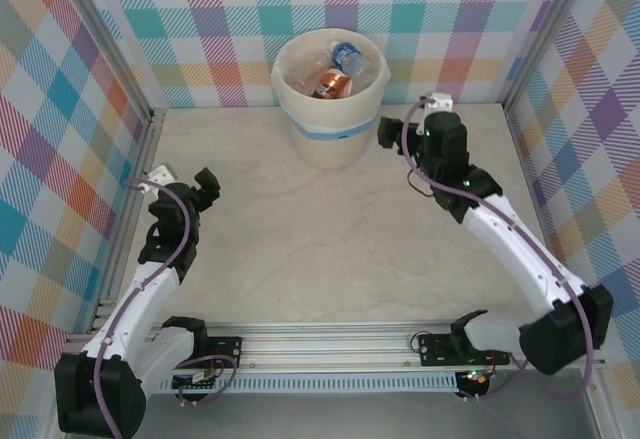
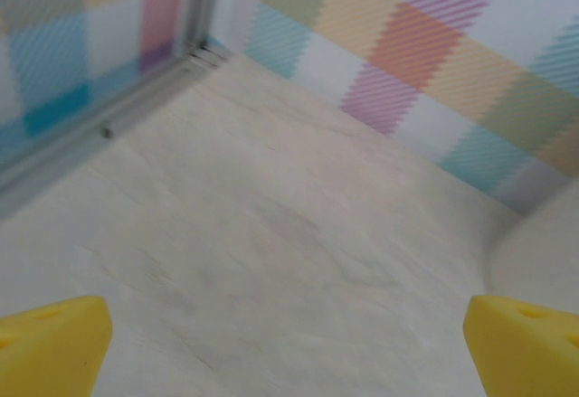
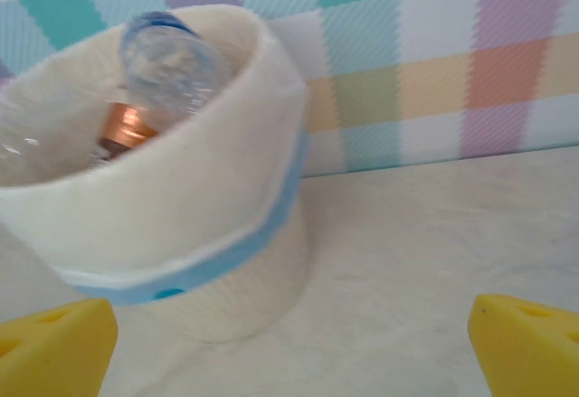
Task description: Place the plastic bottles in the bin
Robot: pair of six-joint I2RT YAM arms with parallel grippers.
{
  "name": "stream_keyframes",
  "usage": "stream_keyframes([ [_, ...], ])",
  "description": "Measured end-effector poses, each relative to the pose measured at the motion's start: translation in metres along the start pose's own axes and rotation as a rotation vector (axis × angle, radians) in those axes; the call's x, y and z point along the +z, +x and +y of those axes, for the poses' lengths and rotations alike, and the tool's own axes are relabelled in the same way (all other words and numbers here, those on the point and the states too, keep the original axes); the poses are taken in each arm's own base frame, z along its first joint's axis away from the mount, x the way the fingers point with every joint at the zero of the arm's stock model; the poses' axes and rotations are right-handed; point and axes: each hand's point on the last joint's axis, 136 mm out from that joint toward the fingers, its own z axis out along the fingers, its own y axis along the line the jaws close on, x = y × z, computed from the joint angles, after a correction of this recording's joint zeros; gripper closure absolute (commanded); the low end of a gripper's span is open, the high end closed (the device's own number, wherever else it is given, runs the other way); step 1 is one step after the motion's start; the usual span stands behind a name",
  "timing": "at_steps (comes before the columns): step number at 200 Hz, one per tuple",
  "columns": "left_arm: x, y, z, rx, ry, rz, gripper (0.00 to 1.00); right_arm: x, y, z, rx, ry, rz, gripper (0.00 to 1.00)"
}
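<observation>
Top external: bottles (image 1: 338,71) inside bin (image 1: 330,139) | right wrist: right pincer (image 3: 289,347) spread beside bin | left pincer (image 2: 289,347) spread

Bin (image 1: 330,134): on the table (image 1: 300,229), at the far middle, just before the back wall (image 1: 200,29).
Plastic bottles (image 1: 345,59): inside the bin, piled. One lies uppermost toward the far right of the rim, another below it nearer the middle. Those underneath are hidden, so how many there are cannot be told.
Left gripper (image 1: 195,187): over the left side of the table, near the left wall (image 1: 60,159), well apart from the bin and nearer the arm bases than it.
Right gripper (image 1: 392,131): just right of the bin, beside its wall, apparently not touching.
Rail (image 1: 330,344): along the near edge, one arm base at each end.
</observation>
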Motion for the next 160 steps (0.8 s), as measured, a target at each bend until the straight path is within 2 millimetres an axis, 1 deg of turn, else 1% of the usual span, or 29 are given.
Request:
stream_keyframes([
  [15, 0.011, 0.004, 0.021, 0.060, -0.094, -0.015, 0.00, -0.009, 0.023, -0.039, -0.017, 0.106, -0.002, 0.00],
  [29, 0.023, 0.017, 0.037, 0.107, -0.154, 0.015, 0.00, -0.013, 0.051, -0.079, -0.009, 0.208, 0.011, 0.00],
  [37, 0.029, 0.026, 0.043, 0.133, -0.175, 0.040, 0.00, -0.014, 0.072, -0.106, 0.000, 0.275, 0.031, 0.00],
  [49, 0.038, 0.041, 0.048, 0.169, -0.192, 0.079, 0.00, -0.014, 0.104, -0.141, 0.016, 0.359, 0.077, 0.00],
  [61, 0.043, 0.056, 0.052, 0.195, -0.200, 0.106, 0.00, -0.014, 0.136, -0.170, 0.033, 0.420, 0.134, 0.00],
  [68, 0.046, 0.063, 0.055, 0.204, -0.201, 0.115, 0.00, -0.014, 0.154, -0.181, 0.042, 0.438, 0.166, 0.00],
  [81, 0.051, 0.077, 0.059, 0.223, -0.188, 0.138, 0.00, -0.012, 0.181, -0.191, 0.053, 0.441, 0.214, 0.00],
  [92, 0.057, 0.091, 0.063, 0.247, -0.173, 0.174, 0.00, -0.007, 0.198, -0.194, 0.054, 0.421, 0.237, 0.00],
  [110, 0.067, 0.108, 0.055, 0.290, -0.106, 0.225, 0.00, 0.002, 0.219, -0.192, 0.051, 0.371, 0.278, 0.00],
  [129, 0.073, 0.115, 0.042, 0.317, -0.030, 0.245, 0.00, 0.014, 0.229, -0.185, 0.045, 0.308, 0.299, 0.00],
  [147, 0.072, 0.109, 0.029, 0.324, 0.046, 0.208, 0.00, 0.023, 0.232, -0.175, 0.031, 0.240, 0.303, 0.00],
  [160, 0.064, 0.105, 0.023, 0.320, 0.099, 0.163, 0.00, 0.029, 0.232, -0.168, 0.019, 0.196, 0.303, 0.00],
])
